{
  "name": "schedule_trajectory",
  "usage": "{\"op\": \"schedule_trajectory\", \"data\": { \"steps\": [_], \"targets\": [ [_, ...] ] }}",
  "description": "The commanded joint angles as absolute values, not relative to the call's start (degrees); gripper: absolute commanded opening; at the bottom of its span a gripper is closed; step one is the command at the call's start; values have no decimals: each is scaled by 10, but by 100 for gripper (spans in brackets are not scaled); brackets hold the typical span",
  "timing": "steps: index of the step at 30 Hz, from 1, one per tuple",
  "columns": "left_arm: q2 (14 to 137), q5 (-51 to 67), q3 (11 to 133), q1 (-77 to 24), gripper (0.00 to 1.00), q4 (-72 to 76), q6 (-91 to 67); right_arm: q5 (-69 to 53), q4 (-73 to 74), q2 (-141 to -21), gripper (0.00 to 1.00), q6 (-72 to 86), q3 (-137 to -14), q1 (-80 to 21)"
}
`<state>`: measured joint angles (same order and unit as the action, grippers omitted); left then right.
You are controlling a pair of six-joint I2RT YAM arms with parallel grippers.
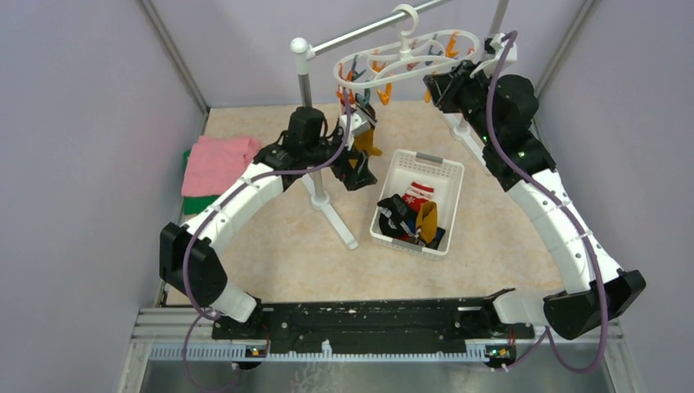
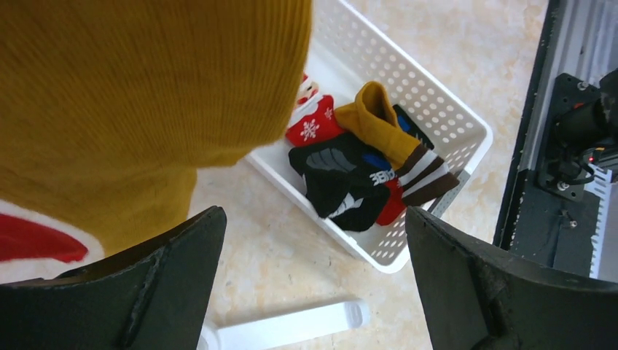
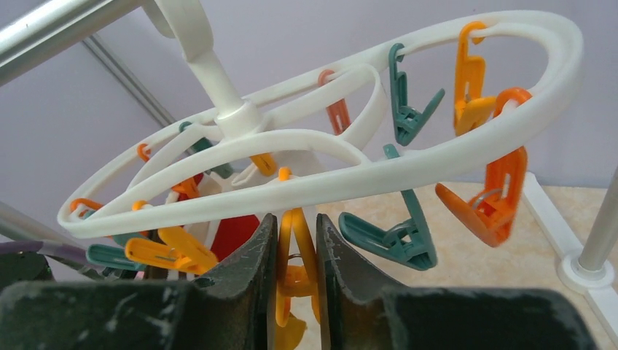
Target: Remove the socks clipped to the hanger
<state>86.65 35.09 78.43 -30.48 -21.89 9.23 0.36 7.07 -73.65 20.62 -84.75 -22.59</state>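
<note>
The white plastic oval double-ring hanger carries orange and teal clips. The right gripper pinches one orange clip. The left gripper stands wide open beside a mustard-yellow ribbed sock.

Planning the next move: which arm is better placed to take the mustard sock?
Left. The open left gripper sits just under the hanging mustard sock. The right gripper is shut on an orange clip of the hanger.

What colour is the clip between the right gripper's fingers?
The clip is yellow-orange; the right wrist view shows it best.
</note>
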Motion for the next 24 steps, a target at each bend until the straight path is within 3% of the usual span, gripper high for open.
{"op": "schedule_trajectory", "data": {
  "steps": [1, 3, 7, 9, 13, 17, 24],
  "targets": [
    [886, 401, 823, -302, 95, -151, 81, 1, 91, -717, 19, 218, -841, -213],
    [897, 409, 827, -301, 84, -138, 75, -16, 91, -717, 22, 222, -840, -214],
    [906, 420, 830, -301, 41, -137, 74, -33, 96, -712, 38, 222, -836, -213],
    [902, 418, 826, -301, 23, -138, 71, -43, 93, -702, 51, 225, -826, -213],
    [891, 419, 816, -301, 0, -141, 68, -77, 74, -668, 63, 232, -786, -213],
    [883, 432, 812, -301, 0, -142, 69, -148, 37, -622, 74, 245, -714, -226],
    [877, 429, 811, -299, 0, -153, 77, -201, -39, -640, 76, 216, -636, -294]
  ]
}}
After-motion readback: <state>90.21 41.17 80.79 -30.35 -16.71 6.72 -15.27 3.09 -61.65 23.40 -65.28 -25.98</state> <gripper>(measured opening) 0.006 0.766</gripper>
